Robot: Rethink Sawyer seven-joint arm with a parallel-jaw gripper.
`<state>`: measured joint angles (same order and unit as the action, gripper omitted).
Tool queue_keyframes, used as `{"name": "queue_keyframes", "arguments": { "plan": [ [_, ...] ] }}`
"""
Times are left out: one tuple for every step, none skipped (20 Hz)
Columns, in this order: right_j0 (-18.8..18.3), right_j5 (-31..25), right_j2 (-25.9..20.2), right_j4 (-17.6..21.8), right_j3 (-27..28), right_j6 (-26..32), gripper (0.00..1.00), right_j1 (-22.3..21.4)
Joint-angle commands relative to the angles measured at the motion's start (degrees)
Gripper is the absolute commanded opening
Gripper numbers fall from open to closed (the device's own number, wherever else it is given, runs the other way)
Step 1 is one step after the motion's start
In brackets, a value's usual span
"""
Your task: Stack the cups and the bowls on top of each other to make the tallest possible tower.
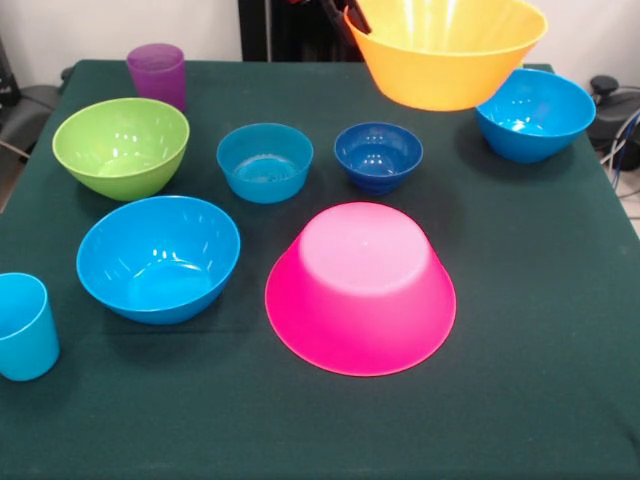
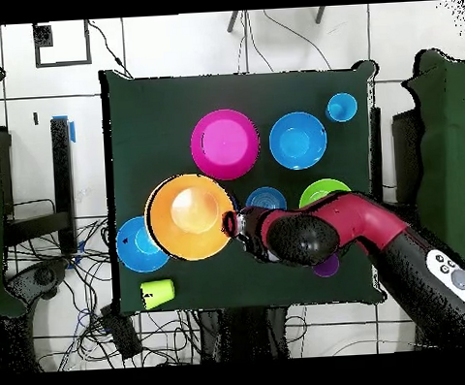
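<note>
pink bowl point(image 1: 360, 290) | orange bowl point(image 1: 445, 50) | green bowl point(image 1: 121, 147) | purple cup point(image 1: 157, 74) | dark-green table point(image 1: 540, 330)

This is a robotics lab, plainly a test setup rather than a home. A bench point(image 2: 135, 118) draped in dark green cloth stands on a pale tiled floor point(image 2: 40, 142), and loose cables point(image 2: 56, 263) trail across those tiles beside it. A red and black robot arm point(image 2: 354, 223) reaches in over the cloth from its base side. More cables point(image 1: 622, 130) hang off the bench edge in the front view, against a bare white wall point(image 1: 100, 30), with black equipment point(image 1: 290, 30) standing behind.
</note>
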<state>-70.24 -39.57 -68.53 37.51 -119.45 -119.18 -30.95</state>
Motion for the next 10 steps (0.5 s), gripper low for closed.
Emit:
{"name": "queue_keyframes", "arguments": {
  "plan": [
    [3.6,2.4,1.0,5.5,6.9,13.6,0.0,2.2],
    [3.7,2.7,1.2,5.9,7.3,13.9,0.0,2.8],
    [3.8,3.0,1.3,6.4,7.1,13.7,0.0,2.8],
    [4.0,3.3,1.6,6.9,7.4,13.4,0.0,2.7],
    [4.3,3.1,1.8,7.3,7.9,13.6,0.0,3.2],
    [4.6,3.2,2.2,7.8,8.4,13.6,0.0,3.6],
    [4.6,3.1,2.5,8.2,8.8,14.0,0.0,4.5],
    [4.8,3.1,2.8,8.7,9.4,14.5,0.0,5.2],
    [4.9,2.7,3.1,8.9,10.0,14.8,0.0,5.9],
    [5.0,2.7,3.2,9.2,10.3,14.8,0.0,6.2]
  ]
}}
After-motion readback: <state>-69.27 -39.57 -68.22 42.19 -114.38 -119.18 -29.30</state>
